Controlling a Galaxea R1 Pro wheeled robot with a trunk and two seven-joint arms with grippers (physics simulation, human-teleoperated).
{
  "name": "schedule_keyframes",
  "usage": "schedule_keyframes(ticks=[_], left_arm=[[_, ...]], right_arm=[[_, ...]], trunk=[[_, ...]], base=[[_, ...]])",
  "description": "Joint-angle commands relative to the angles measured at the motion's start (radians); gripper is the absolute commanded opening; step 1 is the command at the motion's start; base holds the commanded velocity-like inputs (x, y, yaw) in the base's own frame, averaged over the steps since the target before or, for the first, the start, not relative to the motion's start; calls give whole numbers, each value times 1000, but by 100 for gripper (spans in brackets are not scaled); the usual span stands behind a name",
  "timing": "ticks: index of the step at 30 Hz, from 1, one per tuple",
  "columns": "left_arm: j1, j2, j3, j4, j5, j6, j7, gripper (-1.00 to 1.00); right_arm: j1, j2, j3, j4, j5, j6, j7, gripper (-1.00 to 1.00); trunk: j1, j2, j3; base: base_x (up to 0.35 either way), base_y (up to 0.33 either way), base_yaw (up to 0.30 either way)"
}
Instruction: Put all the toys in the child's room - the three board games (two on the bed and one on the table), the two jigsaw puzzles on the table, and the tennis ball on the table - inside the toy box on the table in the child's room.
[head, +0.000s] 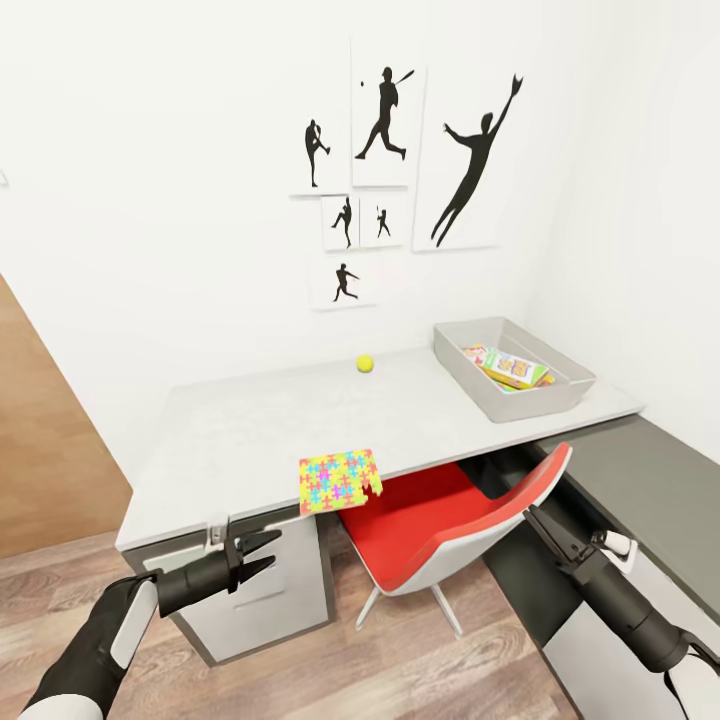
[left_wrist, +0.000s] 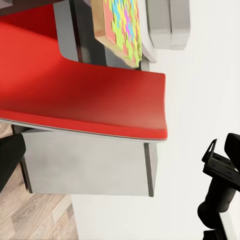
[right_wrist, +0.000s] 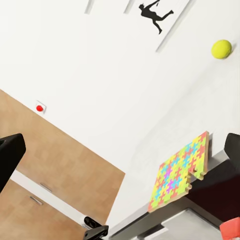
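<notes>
A: Our table (head: 250, 430) is big. The toy box (head: 500, 400) sits at its far right end with games inside.

B: 1 puzzle (head: 340, 480) hangs over the front edge. If we bump it, it may drop onto the red chair (head: 430, 520).

A: The ball (head: 365, 364) could roll. Our left gripper (head: 262, 556) is spread wide, holding nothing. The right gripper (head: 535, 520)? We cannot tell.

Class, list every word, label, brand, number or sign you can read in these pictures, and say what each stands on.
No text can be read.
Printed boxes in the toy box: print too small and blurred.
Jigsaw puzzle: coloured pieces, no lettering.
Wall pictures: black sports silhouettes, no words.
</notes>
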Motion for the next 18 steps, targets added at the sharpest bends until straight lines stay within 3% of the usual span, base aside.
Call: schedule_keyframes(ticks=[1,13,18], left_arm=[[-1,0,1,0,1,5,-2,100],[-1,1,0,0,1,2,-2,100],[-1,1,0,0,0,2,-2,100]], right_arm=[[-1,1,0,0,-6,8,0,100],[-2,11,0,20,-5,6,0,100],[-2,12,0,20,-4,6,0,100]], trunk=[[4,-8,-4],[50,-92,-42],[50,-92,-42]], base=[[0,0,0],[0,0,0],[0,0,0]])
